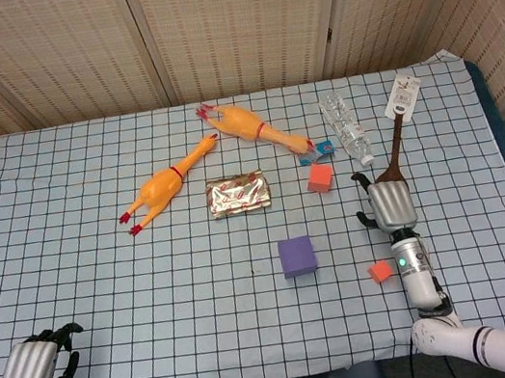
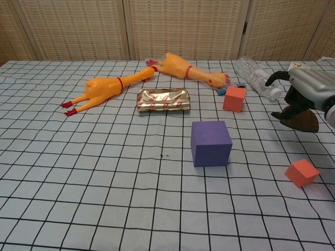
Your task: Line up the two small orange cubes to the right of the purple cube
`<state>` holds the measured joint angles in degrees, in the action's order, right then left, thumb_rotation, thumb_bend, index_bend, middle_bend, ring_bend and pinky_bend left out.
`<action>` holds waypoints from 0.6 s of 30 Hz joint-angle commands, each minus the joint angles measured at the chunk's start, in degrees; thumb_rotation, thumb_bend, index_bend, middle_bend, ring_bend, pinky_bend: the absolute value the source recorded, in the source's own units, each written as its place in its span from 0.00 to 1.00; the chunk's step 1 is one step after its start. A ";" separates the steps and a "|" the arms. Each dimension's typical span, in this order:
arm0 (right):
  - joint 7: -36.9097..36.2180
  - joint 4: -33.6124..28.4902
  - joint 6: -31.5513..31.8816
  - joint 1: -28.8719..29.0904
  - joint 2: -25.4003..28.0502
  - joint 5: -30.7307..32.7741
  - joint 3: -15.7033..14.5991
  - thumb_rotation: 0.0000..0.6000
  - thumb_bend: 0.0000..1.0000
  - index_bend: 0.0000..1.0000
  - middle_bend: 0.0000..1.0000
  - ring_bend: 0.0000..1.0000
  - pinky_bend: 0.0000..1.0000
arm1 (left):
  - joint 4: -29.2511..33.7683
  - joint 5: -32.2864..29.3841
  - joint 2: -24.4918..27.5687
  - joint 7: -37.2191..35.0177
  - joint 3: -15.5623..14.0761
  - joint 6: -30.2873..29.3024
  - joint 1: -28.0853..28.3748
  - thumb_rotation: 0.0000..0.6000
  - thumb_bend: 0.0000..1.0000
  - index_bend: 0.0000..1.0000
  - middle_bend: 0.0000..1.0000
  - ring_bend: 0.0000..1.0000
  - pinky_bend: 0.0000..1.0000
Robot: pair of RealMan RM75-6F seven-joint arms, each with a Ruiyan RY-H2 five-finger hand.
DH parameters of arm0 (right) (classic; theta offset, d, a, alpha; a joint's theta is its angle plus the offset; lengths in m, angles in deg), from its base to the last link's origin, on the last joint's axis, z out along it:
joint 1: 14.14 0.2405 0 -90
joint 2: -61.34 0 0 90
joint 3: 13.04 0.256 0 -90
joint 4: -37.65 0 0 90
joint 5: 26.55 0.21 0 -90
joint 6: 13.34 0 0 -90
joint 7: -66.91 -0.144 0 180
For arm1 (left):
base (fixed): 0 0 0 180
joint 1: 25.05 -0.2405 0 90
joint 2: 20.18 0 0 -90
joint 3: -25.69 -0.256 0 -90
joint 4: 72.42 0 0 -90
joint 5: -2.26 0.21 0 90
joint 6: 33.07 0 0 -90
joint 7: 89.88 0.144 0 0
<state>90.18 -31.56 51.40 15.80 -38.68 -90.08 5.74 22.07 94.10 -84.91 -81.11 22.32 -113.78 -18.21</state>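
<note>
Right of the table's middle, right hand (image 1: 392, 204) (empty, fingers apart) above dark spatula.

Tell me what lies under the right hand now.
Under the right hand lies the dark spatula; its blade is mostly covered in the head view. The hand holds nothing.

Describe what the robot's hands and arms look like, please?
Each hand has a ribbed silver metal back and black jointed fingers. The right hand sits on a slim white and grey forearm with a small green light near the wrist. The left hand looks the same; only a short grey stub of its wrist shows.
</note>
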 commanded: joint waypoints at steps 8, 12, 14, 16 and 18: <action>-1.10 10.66 -0.79 6.37 -8.41 2.08 3.28 1.00 0.15 0.26 0.97 0.84 1.00 | -0.05 0.32 0.20 -0.99 -0.13 -0.07 0.02 1.00 0.45 0.37 0.53 0.47 0.56; -1.75 15.96 -2.48 9.31 -10.99 3.53 5.12 1.00 0.15 0.29 0.97 0.84 1.00 | -0.05 0.16 0.19 -1.14 -0.19 0.27 0.10 1.00 0.45 0.37 0.53 0.47 0.56; -2.13 17.86 -3.14 10.48 -11.79 4.11 5.94 1.00 0.15 0.30 0.97 0.84 1.00 | -0.13 0.02 0.18 -1.26 -0.15 0.43 0.16 1.00 0.45 0.37 0.53 0.47 0.56; -2.76 19.71 -3.83 11.66 -12.50 4.80 6.89 1.00 0.15 0.30 0.97 0.84 1.00 | -0.30 -0.21 0.15 -1.46 -0.09 0.62 0.23 1.00 0.45 0.37 0.53 0.47 0.56; -3.47 21.63 -4.55 12.78 -13.10 5.38 7.71 1.00 0.15 0.30 0.97 0.84 1.00 | -0.42 -0.55 0.11 -1.69 0.01 0.78 0.26 1.00 0.45 0.37 0.53 0.47 0.56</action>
<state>87.41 -11.20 47.63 27.54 -51.02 -85.41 12.58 21.68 93.60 -84.79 -82.75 22.30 -113.04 -17.97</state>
